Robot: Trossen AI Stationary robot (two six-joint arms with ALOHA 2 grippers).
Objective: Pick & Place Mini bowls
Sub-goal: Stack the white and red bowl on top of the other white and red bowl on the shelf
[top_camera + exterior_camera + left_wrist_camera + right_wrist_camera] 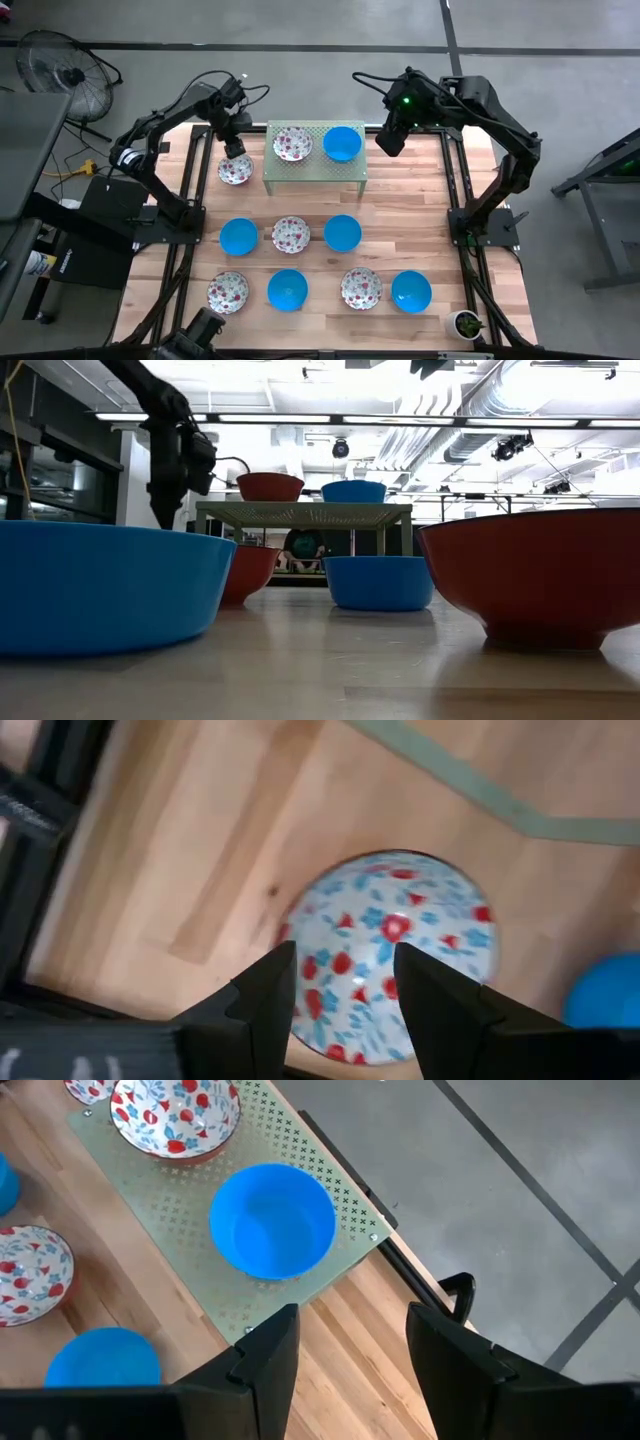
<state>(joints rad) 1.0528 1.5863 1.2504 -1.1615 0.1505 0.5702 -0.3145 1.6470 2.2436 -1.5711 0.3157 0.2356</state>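
Hovering over the table's far left part, the left gripper is holding its fingers parted and empty, with a floral mini bowl lying directly beneath them on the wooden table, just beside the pale green rack. That bowl is sitting straight below and slightly ahead of the fingertips, so a plain descent is probably what the grasp is calling for. The right gripper is waiting, jaws apart and empty, just beyond the rack's right edge, near the blue mini bowl resting on the rack. Being round, the floral bowl is offering no long axis; the left arm is clearly nearer.
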